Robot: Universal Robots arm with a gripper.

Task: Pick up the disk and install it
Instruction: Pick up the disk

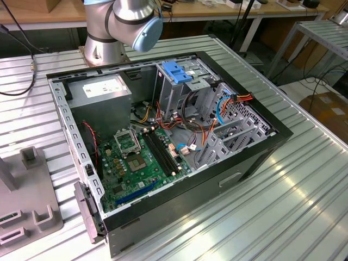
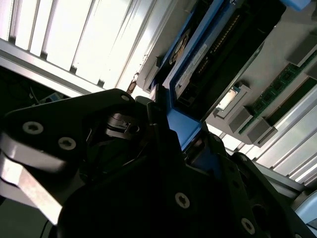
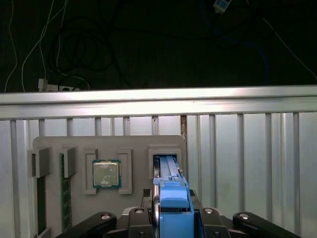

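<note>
One risk I am watching: the gripper point(image 3: 172, 212) is clamping the disk point(image 3: 168, 173) edge-on by its blue sides, its far end seemingly in a slot of the grey tray point(image 3: 133, 144) just beyond the gripper, so a skewed pull could jam it.

The desk point(image 1: 304, 179) is ribbed bare metal, bright and reflective. The computer case point(image 1: 244, 163) has a matt black painted shell and a dull grey sheet-metal frame inside. Its circuit board point(image 1: 136, 163) is glossy green. The grey metal box point(image 1: 100, 89) carries a white paper sticker, and the cage tab point(image 1: 176, 70) is smooth blue plastic. The arm point(image 1: 117, 22) is satin silver metal with a pale blue plastic cap. In the first wrist view the tray point(image 3: 133, 144) looks like matt grey plastic. The disk point(image 2: 213, 54) pairs dark metal with smooth blue plastic rails. The gripper point(image 2: 173, 144) is matt black with shiny screw heads.
</note>
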